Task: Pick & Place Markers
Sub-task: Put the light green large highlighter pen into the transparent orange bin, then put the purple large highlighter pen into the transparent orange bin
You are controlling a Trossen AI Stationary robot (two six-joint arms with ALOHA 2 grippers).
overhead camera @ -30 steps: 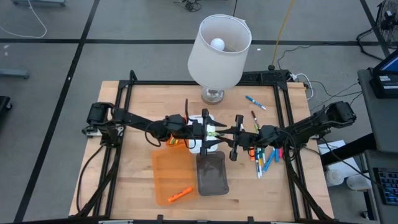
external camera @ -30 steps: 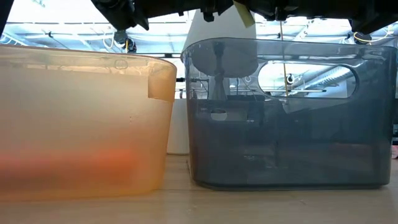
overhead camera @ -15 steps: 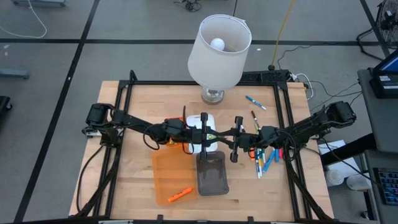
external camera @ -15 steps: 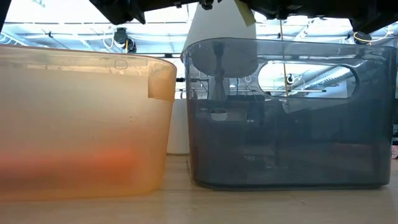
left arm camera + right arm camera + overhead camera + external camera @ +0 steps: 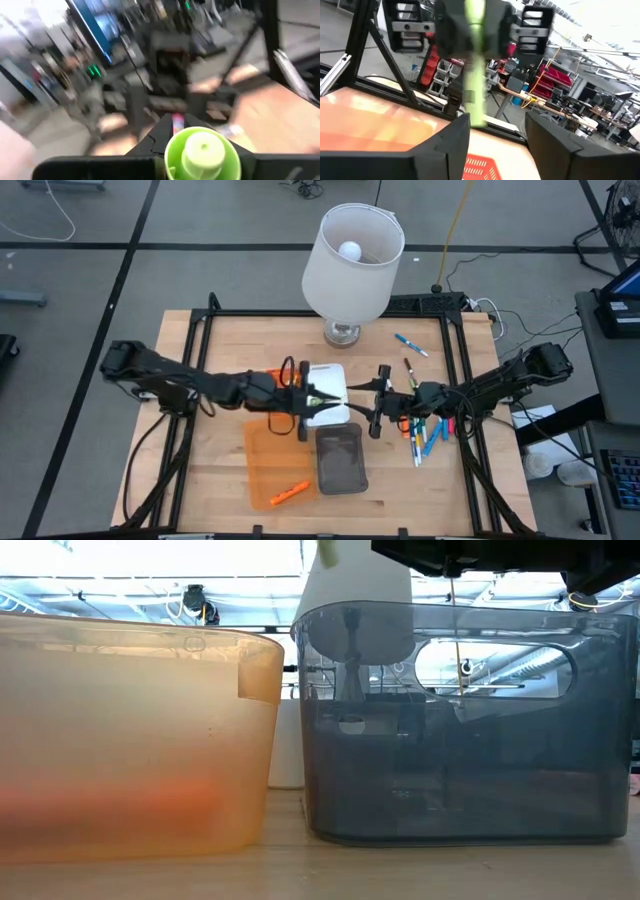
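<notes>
One slim lime-green marker (image 5: 474,60) sits pinched in the left gripper (image 5: 306,396), mid-frame in the high view above the white rectangular tray (image 5: 330,383). Facing it, the right gripper (image 5: 376,412) has its fingers spread and empty. Below lie a translucent orange tray (image 5: 268,455) and smoky grey tray (image 5: 342,461); loose coloured markers (image 5: 428,432) lie right of centre on the pale wooden table (image 5: 226,340), with a white-shaded lamp (image 5: 353,255) near the top.

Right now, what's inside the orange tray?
One orange marker lies in the orange tray, near its front corner beside the grey tray. The left arm covers the tray's back edge, so anything there is hidden.
</notes>
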